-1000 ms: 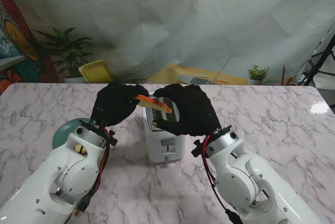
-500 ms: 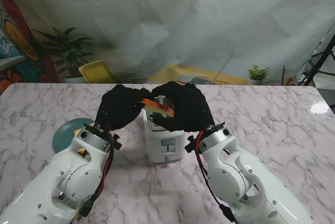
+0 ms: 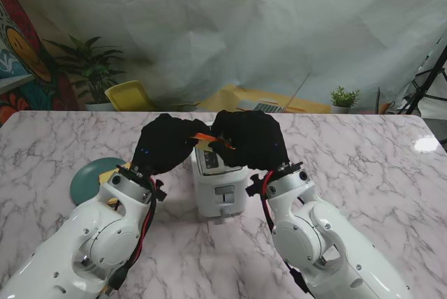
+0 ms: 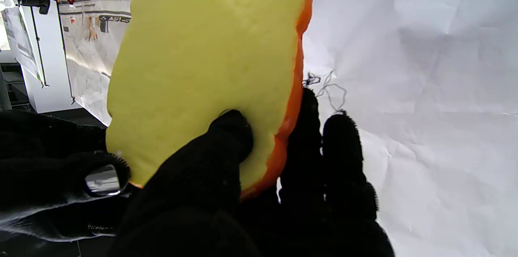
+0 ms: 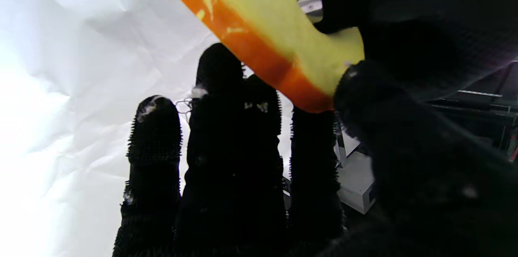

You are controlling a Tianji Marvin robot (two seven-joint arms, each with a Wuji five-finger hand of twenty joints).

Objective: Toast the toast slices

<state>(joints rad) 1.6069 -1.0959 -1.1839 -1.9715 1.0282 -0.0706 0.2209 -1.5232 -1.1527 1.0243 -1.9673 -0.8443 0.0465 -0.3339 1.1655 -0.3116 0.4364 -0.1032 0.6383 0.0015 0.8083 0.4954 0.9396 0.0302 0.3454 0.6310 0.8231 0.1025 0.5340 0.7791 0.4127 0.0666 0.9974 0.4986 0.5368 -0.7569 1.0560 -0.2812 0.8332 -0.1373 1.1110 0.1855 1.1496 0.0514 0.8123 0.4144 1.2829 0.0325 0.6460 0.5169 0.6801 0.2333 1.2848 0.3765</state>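
Both black-gloved hands meet over the white two-slot toaster (image 3: 219,184), which stands at the middle of the grey-veined marble tabletop (image 3: 363,173), and between them they carry one pale yellow toast slice with an orange crust (image 3: 207,137). The left hand (image 3: 165,145) is closed on the slice: the left wrist view shows its thumb (image 4: 226,135) pressed flat on the yellow face while the other fingers back the slice from behind, a pinch that suits a thin, soft, flat thing. The right hand (image 3: 250,142) grips the opposite edge; in the right wrist view its thumb (image 5: 364,87) bears on the yellow face by the crust, with the fingers ranged behind. Holding it from two sides most likely serves to steady the slice and square it up with a slot, since a floppy slice held by one corner would sag or twist. In the stand's view the slice hangs just over the far end of the toaster's top, tilted rather than upright, and whether its lower edge touches the slot I cannot tell, as the gloves hide it. It seems not yet inserted. A round teal plate (image 3: 94,175) lies on the tabletop to the left, partly behind the left arm, probably where slices wait. The toaster's front lever panel (image 3: 224,191) faces me, within reach of either hand once the slice is down.
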